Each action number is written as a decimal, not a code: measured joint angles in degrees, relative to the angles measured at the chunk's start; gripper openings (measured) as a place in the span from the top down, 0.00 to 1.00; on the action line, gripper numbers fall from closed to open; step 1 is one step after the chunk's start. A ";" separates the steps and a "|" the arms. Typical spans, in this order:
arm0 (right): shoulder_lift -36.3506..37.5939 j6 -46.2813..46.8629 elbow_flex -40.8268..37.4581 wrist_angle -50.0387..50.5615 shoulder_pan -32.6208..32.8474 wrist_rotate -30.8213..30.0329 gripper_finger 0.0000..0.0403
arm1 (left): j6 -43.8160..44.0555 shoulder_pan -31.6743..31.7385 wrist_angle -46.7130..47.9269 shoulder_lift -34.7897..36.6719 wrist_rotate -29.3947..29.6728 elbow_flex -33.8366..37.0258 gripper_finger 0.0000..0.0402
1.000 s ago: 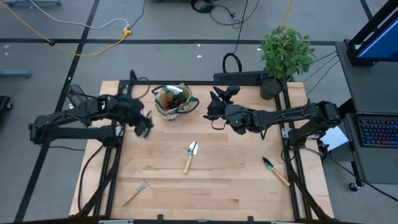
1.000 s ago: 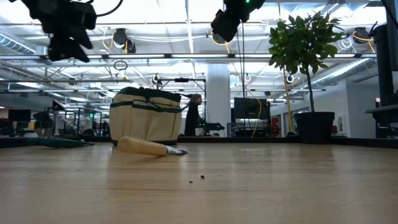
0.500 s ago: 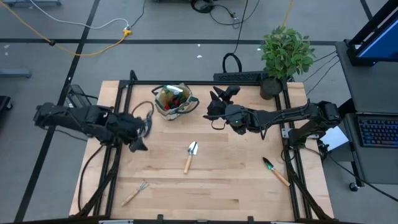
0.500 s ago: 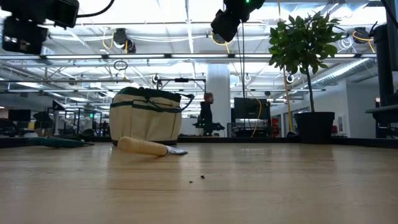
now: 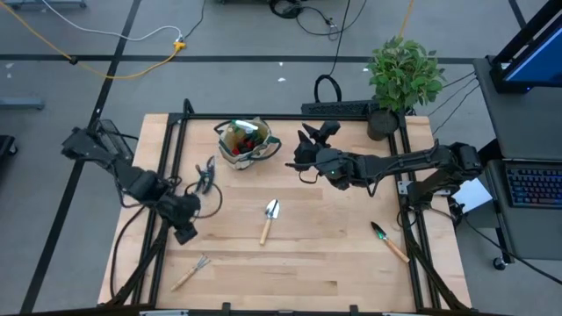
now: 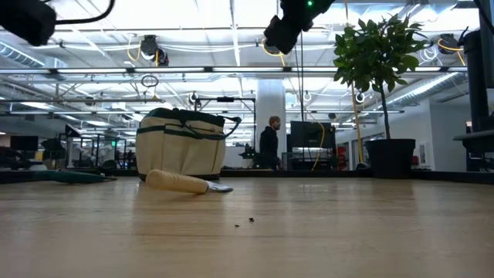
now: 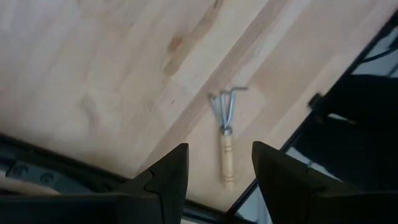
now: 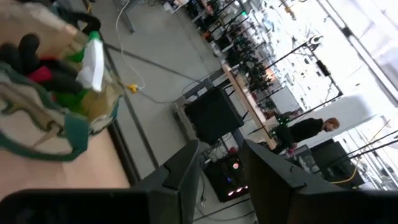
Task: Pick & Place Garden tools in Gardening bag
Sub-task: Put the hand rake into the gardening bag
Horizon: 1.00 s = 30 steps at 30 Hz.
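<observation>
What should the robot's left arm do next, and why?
Probably lower the left gripper onto the small rake. Its jaws are open and empty, the rake lies on the table straight ahead of them, and it isn't yet in the gardening bag.

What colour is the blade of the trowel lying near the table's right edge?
Green, on a pale wooden handle: the trowel shows best in the high view.

A leafy potted plant (image 5: 403, 77) in a dark pot stands at the table's (image 5: 316, 254) two o'clock corner. Just beside it, toward twelve o'clock, a black power strip (image 5: 338, 109) lies along the far edge. A keyboard (image 5: 534, 186) sits off the table at three o'clock. A person (image 6: 270, 144) stands in the room beyond.
</observation>
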<state>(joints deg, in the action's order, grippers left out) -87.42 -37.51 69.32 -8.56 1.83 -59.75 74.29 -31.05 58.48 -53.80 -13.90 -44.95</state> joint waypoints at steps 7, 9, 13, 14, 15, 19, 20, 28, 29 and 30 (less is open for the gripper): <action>2.31 12.52 0.02 13.38 -0.26 10.55 0.71 | 8.41 -8.57 -0.24 -3.96 2.38 0.00 0.55; 2.93 16.98 -0.05 16.66 -0.47 16.52 0.71 | 10.00 -10.46 -1.08 -5.09 2.39 0.00 0.55; 4.33 23.24 -0.07 22.99 -1.06 24.60 0.71 | 11.87 -13.90 -2.49 -7.53 2.41 0.00 0.55; 4.50 24.24 -0.04 23.58 -1.27 26.57 0.71 | 12.12 -14.73 -2.49 -8.26 2.39 0.00 0.55; 4.57 25.22 0.07 24.45 -1.42 28.40 0.71 | 12.54 -15.53 -2.52 -8.88 2.43 0.00 0.55; 5.08 28.85 -0.02 28.95 -1.49 35.46 0.71 | 13.41 -18.15 -4.55 -11.26 2.40 0.00 0.55; 5.19 29.42 -0.02 29.11 -1.49 36.76 0.71 | 13.41 -18.68 -5.45 -11.78 2.41 0.00 0.55; 5.18 30.90 0.00 30.65 -1.38 37.51 0.71 | 16.99 -21.81 -13.82 -17.33 2.39 0.00 0.55; 5.18 30.90 0.00 30.70 -1.38 37.53 0.71 | 17.67 -22.20 -15.10 -18.21 2.27 0.00 0.55; 5.16 30.90 0.00 30.74 -1.38 37.55 0.71 | 18.44 -22.58 -16.36 -19.14 2.03 0.00 0.55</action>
<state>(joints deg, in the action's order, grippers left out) -82.26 -6.61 69.32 22.17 0.45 -22.20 92.73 -53.62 42.12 -72.94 -11.87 -44.95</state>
